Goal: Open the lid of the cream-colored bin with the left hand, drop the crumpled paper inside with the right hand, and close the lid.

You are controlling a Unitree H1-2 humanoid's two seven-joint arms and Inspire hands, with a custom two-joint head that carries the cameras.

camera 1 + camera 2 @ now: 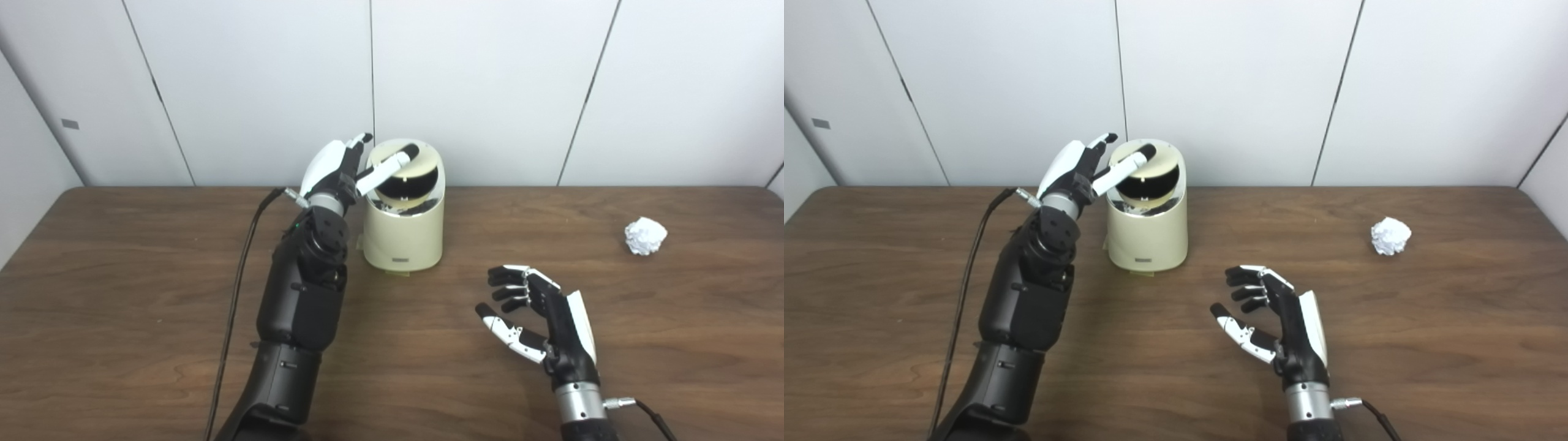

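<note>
So I'm working the lid-opening bit right now. My left hand (334, 168) is sitting up beside the cream-colored bin (404, 229) at the back of the table (153, 275), with one long finger reaching across the top and pressing on the lid (411, 160). The rest of the fingers are spread loose behind it, not clamped on anything. The lid is tipping on its swing axis, and I'm seeing a dark opening under the raised edge, so I'd call it partly open, not fully.

To do this well, I'm thinking I should be pushing near the lid's edge, not the middle, then letting the pressure off so it can swing up, and not shoving sideways, because the bin looks light and could slide or tip toward the wall.

My right hand (539, 321) is hovering low over the table in front, fingers apart and a bit curled, holding nothing. The crumpled paper (645, 236) is lying well off to the right, nowhere near that hand yet, so that reach is next in my book.

Labels: there's a small plate (400, 261) low on the bin's front, but it's too tiny for me to read.
</note>
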